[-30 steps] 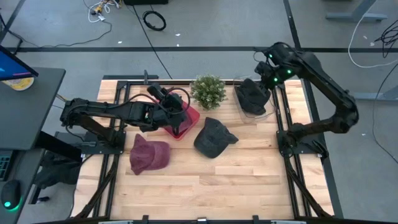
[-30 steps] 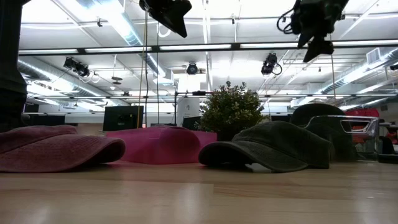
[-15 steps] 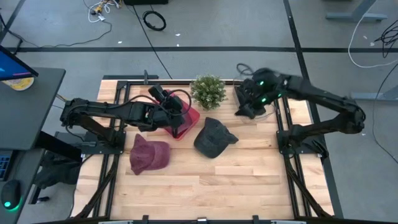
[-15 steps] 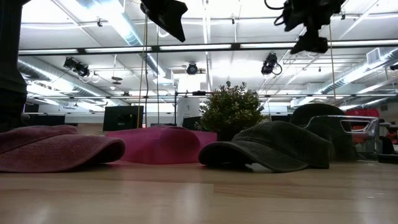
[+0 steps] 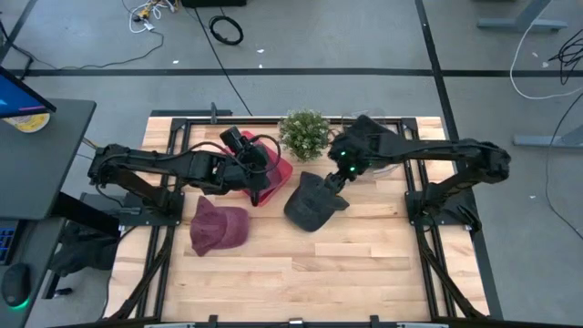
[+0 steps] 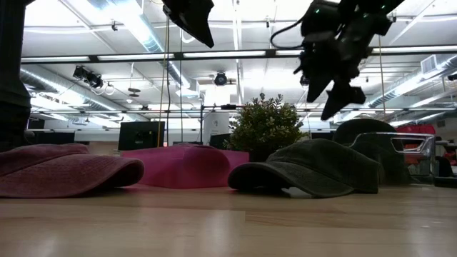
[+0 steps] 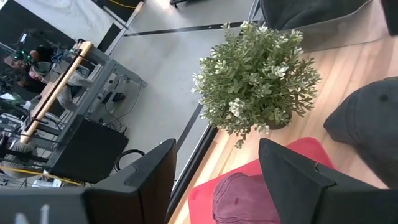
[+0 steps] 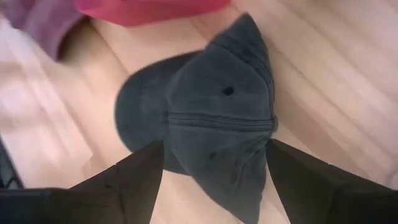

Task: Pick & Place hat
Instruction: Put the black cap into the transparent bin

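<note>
I see the desk [image 5: 364, 273] with the plant [image 5: 305, 133] at its back edge, my landmark for everything else. The right arm has swung across in the last second: a moment ago its hand hung over the dark hat in the clear tray [image 5: 393, 162] to the right of the plant, and now the right hand [image 5: 335, 179] sits just in front of the plant, above the back edge of the grey hat [image 5: 312, 202]. Its fingers are spread wide and carry nothing; through its wrist camera I look straight down between them onto the crown and brim of the grey hat. From desk height the hand hangs above that hat, not yet touching it.

The left arm has not moved. The left hand [image 5: 258, 171] hovers left of the plant over the red tray [image 5: 279, 173], fingers apart and empty, with a maroon hat inside the tray just below it.

The other hats lie as they were: the maroon hat [image 5: 219, 225] farther out, front-left of the plant, and the dark hat [image 5: 369, 130] in the clear tray, right of the plant.

I read the swing as one hat being delivered to the clear tray and the grey hat being next. What I need now is a straight descent onto its crown and a firm close on the fabric.
</note>
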Robot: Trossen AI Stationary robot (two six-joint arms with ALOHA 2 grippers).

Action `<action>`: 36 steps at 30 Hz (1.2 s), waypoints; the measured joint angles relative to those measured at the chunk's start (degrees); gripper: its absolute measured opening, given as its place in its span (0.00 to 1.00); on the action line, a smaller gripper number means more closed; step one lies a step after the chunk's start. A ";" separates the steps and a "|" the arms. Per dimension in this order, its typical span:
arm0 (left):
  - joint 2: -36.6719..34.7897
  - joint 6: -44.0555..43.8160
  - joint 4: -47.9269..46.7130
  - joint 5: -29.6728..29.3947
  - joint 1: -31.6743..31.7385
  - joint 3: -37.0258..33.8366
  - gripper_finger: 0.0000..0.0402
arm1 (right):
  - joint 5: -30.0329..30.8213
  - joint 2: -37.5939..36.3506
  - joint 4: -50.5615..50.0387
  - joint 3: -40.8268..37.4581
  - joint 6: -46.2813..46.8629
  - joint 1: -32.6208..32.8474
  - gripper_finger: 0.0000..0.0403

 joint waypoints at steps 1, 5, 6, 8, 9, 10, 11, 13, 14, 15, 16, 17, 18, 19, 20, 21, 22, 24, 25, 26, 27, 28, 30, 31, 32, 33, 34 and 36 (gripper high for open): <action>0.00 0.00 0.00 0.00 0.00 0.00 0.58 | 0.11 1.17 0.28 0.00 0.90 0.21 0.70; 0.00 -0.02 0.00 -0.11 0.04 0.00 0.58 | 0.46 4.87 1.81 0.00 3.03 0.86 0.70; 0.00 -0.02 0.02 -0.15 0.03 0.00 0.58 | 0.56 5.61 2.05 0.00 3.27 0.91 0.70; 0.00 -0.02 0.02 -0.16 0.02 0.00 0.58 | 0.55 7.12 2.91 0.00 3.38 0.91 0.70; 0.00 -0.02 0.02 -0.17 0.02 0.00 0.58 | 0.55 7.82 2.98 0.00 3.38 0.91 0.70; 0.00 -0.02 0.02 -0.17 0.02 0.00 0.58 | 0.55 8.48 3.21 0.00 3.35 0.91 0.70; 0.00 -0.02 0.02 -0.16 0.02 0.00 0.58 | 0.55 9.05 3.49 0.00 3.38 0.91 0.70; 0.00 -0.02 0.02 -0.18 0.02 0.00 0.58 | 0.55 10.10 3.90 0.00 3.37 0.91 0.70; 0.00 -0.03 0.03 -0.20 0.02 0.00 0.58 | 0.59 10.71 4.18 0.00 3.37 0.91 0.70; 0.00 -0.03 0.02 -0.20 0.02 0.00 0.58 | 0.97 11.29 4.29 0.00 3.38 0.91 0.70; 0.00 -0.04 0.01 -0.20 0.02 0.00 0.58 | 1.45 11.85 4.53 0.00 3.37 0.91 0.70; 0.00 -0.03 -0.01 -0.22 0.02 0.00 0.58 | 1.85 12.43 4.69 0.00 3.37 0.91 0.70; 0.00 -0.02 -0.04 -0.20 0.02 0.00 0.58 | 2.15 13.00 4.72 0.00 3.38 0.91 0.70; 0.00 -0.02 -0.05 -0.20 0.02 0.00 0.58 | 2.44 13.52 4.71 0.00 3.38 0.91 0.70; 0.00 -0.02 -0.07 -0.22 0.02 0.00 0.58 | 2.48 14.09 4.74 0.00 3.38 0.92 0.70; 0.00 -0.03 -0.10 -0.20 0.02 0.00 0.58 | 2.48 14.64 4.92 0.00 3.38 1.01 0.70; 0.00 -0.04 -0.13 -0.22 0.02 0.00 0.58 | 2.55 14.98 4.96 0.00 3.35 1.12 0.69; 0.00 -0.03 -0.15 -0.24 0.04 0.00 0.58 | 2.98 15.61 5.36 0.00 3.39 1.50 0.66; 0.00 -0.02 -0.19 -0.22 0.04 0.00 0.58 | 3.07 15.69 5.27 0.00 3.38 1.77 0.64; 0.00 -0.04 -0.21 -0.22 0.04 0.00 0.58 | 3.35 15.75 5.23 0.00 3.38 2.05 0.61; 0.00 -0.04 -0.25 -0.22 0.04 0.00 0.58 | 3.58 15.89 5.60 0.03 3.44 2.29 0.58; 0.00 -0.02 -0.30 -0.22 0.04 0.00 0.58 | 3.57 16.03 5.69 0.04 3.61 2.48 0.54; 0.00 -0.05 -0.46 -0.22 0.04 0.00 0.58 | 3.55 16.07 5.48 0.04 3.67 2.83 0.44; 0.00 -0.07 -0.46 -0.24 0.04 0.00 0.58 | 3.55 16.07 5.60 0.04 3.68 3.05 0.38; 0.00 -0.06 -0.46 -0.22 0.04 0.00 0.58 | 3.54 16.07 5.61 0.04 3.66 3.21 0.31; 0.00 -0.06 -0.46 -0.22 0.04 0.00 0.58 | 3.36 16.07 5.53 0.04 3.58 3.23 0.24; 0.00 -0.05 -0.46 -0.24 0.04 0.00 0.58 | 2.84 16.07 5.51 0.04 3.14 3.32 0.16; 0.00 -0.04 -0.48 -0.22 0.04 0.00 0.58 | 1.68 16.07 5.49 0.04 2.11 3.32 0.05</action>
